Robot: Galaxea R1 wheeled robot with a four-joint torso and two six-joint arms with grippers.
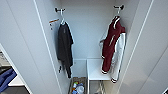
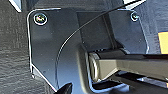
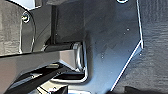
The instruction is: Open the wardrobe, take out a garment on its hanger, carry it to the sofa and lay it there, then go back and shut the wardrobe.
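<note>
The wardrobe (image 1: 87, 30) stands open in front of me in the head view, both white doors swung wide to the sides. The garment (image 1: 111, 47), a maroon jacket with white sleeves and trim, hangs on the interior's right side. Its thin white hanger (image 1: 117, 13) hooks over a black peg near the top. The jacket's hem drops in front of a white shelf (image 1: 96, 68).
A black T-shirt (image 1: 65, 47) hangs on its own white hanger (image 1: 62, 18) on the left side. A basket (image 1: 78, 86) with small items sits on the wardrobe floor. The left door (image 1: 22, 45) and right door (image 1: 150, 50) flank the opening. A dark blue shape (image 1: 6, 78) lies beyond the left door.
</note>
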